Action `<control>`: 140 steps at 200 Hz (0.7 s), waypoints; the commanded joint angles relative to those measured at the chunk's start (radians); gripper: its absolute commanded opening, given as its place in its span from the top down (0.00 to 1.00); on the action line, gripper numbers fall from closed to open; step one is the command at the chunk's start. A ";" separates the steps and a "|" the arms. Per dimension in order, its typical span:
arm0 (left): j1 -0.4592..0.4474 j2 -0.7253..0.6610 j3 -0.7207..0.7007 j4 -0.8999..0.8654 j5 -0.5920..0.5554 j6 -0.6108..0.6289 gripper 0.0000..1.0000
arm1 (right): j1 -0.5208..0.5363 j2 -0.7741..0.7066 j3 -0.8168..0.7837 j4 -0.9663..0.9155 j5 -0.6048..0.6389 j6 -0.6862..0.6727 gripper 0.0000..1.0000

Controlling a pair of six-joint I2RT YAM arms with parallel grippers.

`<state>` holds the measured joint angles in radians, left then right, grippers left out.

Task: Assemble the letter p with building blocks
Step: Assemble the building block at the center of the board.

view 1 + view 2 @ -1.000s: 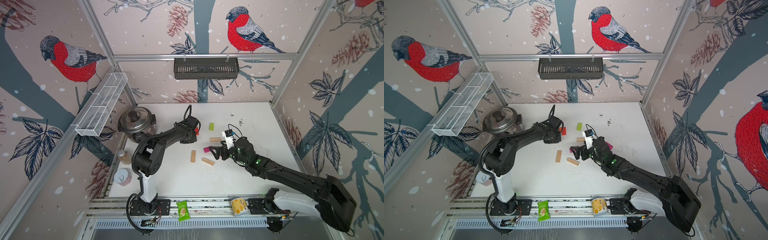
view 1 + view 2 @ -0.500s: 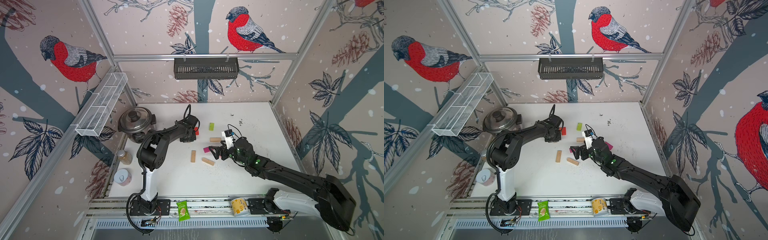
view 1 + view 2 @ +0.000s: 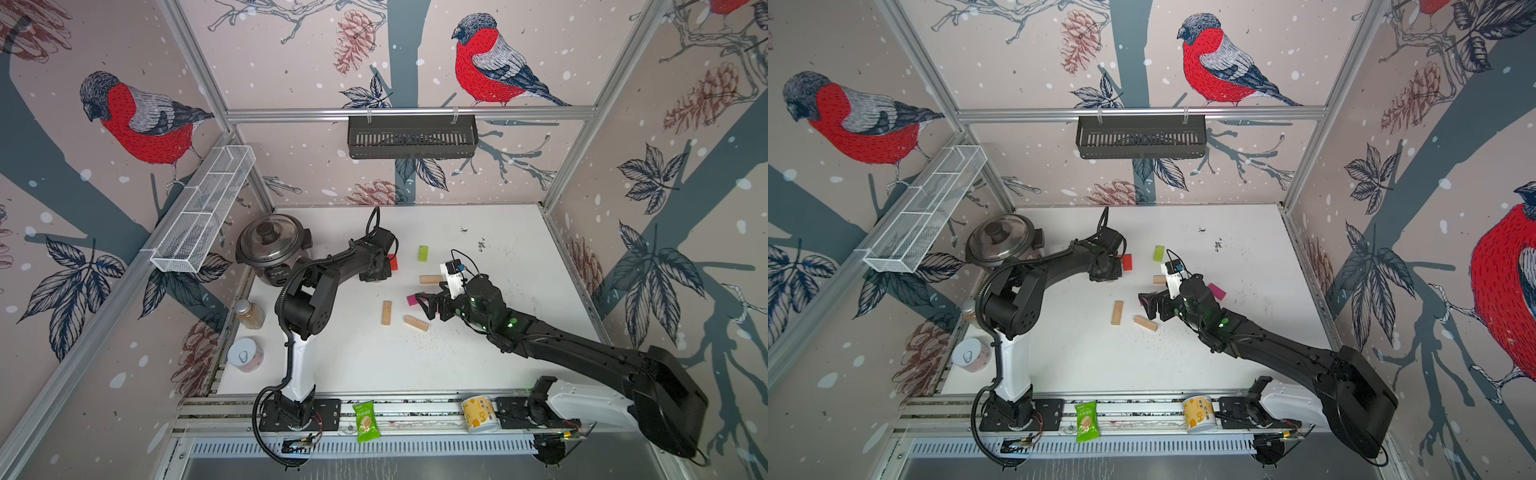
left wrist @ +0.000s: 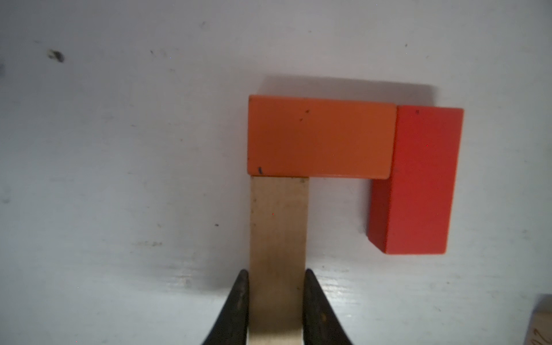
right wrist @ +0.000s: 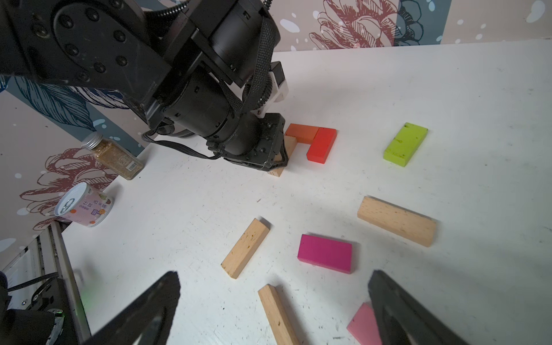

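In the left wrist view my left gripper (image 4: 276, 273) is shut on a tan block (image 4: 277, 227) lying flat, its end butted against an orange block (image 4: 319, 137). A red block (image 4: 418, 179) meets the orange one at a right angle. In a top view this gripper (image 3: 376, 276) points down at the table's back left. My right gripper (image 5: 274, 277) hangs open and holds nothing. Below it lie two loose tan blocks (image 5: 246, 248) (image 5: 277, 313), a magenta block (image 5: 325, 254) and a pink block (image 5: 363, 325). Further off are a third tan block (image 5: 397, 221) and a lime block (image 5: 406, 143).
A lidded pot (image 3: 272, 245) stands at the back left, with a spice jar (image 3: 249, 314) and a can (image 3: 245, 354) along the left edge. A green snack packet (image 3: 365, 420) and a yellow cup (image 3: 480, 414) lie on the front rail.
The left arm's elbow has shifted slightly toward the back while its gripper stays shut on the tan block. The right arm has shifted slightly to the left, and the loose blocks have not moved.
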<state>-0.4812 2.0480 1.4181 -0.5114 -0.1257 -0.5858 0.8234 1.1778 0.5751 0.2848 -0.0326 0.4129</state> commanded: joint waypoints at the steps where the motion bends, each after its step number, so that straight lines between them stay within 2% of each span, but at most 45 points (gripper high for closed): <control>1: 0.004 0.015 0.001 -0.043 -0.004 0.009 0.78 | 0.006 0.005 0.010 0.005 0.022 -0.017 0.00; 140: 0.006 0.006 -0.021 -0.044 -0.018 0.003 0.78 | 0.028 0.020 0.023 -0.004 0.042 -0.026 0.00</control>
<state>-0.4793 2.0483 1.4120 -0.4950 -0.1310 -0.5766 0.8494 1.1946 0.5888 0.2695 -0.0048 0.3935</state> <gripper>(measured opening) 0.278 0.997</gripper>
